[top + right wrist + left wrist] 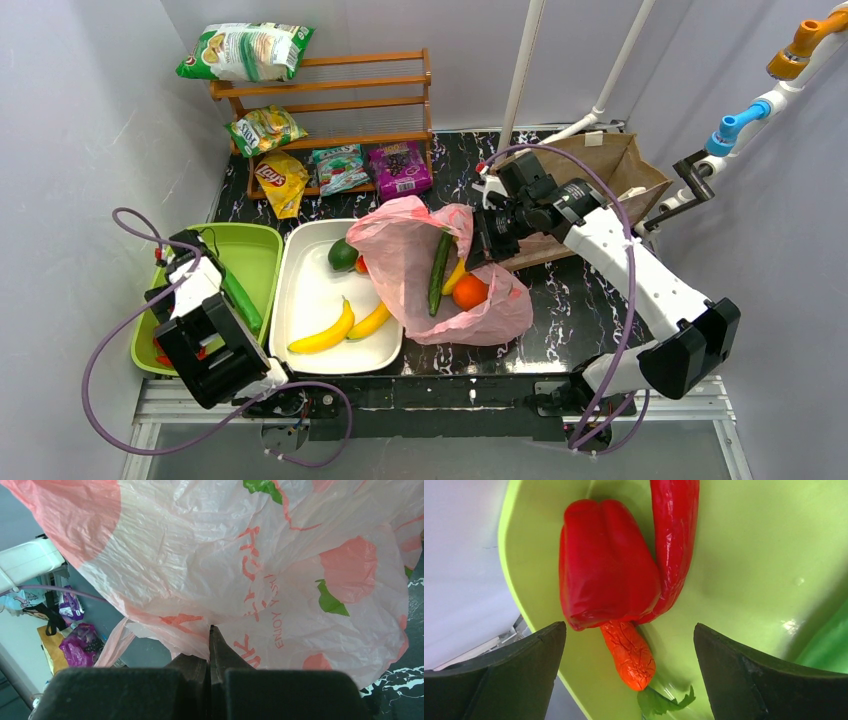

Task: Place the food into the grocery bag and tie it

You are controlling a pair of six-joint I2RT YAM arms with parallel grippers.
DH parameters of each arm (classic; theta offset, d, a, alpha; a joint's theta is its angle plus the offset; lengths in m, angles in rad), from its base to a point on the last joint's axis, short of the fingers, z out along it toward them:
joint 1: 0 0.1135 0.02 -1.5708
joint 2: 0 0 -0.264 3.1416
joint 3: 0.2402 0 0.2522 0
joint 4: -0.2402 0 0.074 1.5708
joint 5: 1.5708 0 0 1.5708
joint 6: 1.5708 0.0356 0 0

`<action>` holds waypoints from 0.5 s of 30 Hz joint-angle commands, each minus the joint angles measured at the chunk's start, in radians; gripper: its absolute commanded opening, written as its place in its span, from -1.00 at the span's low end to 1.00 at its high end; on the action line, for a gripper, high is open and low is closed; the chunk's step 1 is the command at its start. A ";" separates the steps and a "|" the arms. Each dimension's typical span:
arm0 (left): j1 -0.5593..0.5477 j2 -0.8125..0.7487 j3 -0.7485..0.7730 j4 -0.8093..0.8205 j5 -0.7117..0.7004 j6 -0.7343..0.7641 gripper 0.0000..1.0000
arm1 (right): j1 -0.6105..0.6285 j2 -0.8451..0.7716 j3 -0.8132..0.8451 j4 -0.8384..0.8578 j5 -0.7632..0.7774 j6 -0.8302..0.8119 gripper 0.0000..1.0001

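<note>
The pink grocery bag (400, 250) lies open in the middle of the table, next to the white tray (300, 290). On or in its mouth I see an orange (469, 292), part of a banana (456, 277) and a dark cucumber (440, 270). Two more bananas (322, 335) lie in the tray. My right gripper (487, 240) is shut on the bag's far right edge. The right wrist view shows its tips (211, 628) pinching the printed film (280, 570). My left gripper (628, 626) is open and empty above the green bin (734, 555).
The green bin (255, 255) at left holds a red pepper (604, 565), a chili (674, 535), a carrot (629, 652) and a cucumber (240, 300). An avocado (342, 254) sits in the tray. A brown paper bag (600, 165) stands behind the right arm. A wooden shelf (330, 100) holds snack packets at the back.
</note>
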 commanded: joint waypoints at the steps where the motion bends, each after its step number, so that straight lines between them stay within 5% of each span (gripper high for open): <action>1: 0.006 -0.003 -0.069 0.151 -0.038 0.097 0.99 | 0.007 0.040 0.069 -0.039 0.002 -0.009 -0.97; 6: 0.006 0.028 -0.074 0.208 -0.076 0.099 0.76 | 0.011 0.087 0.092 -0.048 -0.006 -0.008 -0.97; 15: 0.007 0.169 0.035 0.181 -0.170 0.044 0.81 | 0.013 0.115 0.104 -0.063 0.000 -0.014 -0.97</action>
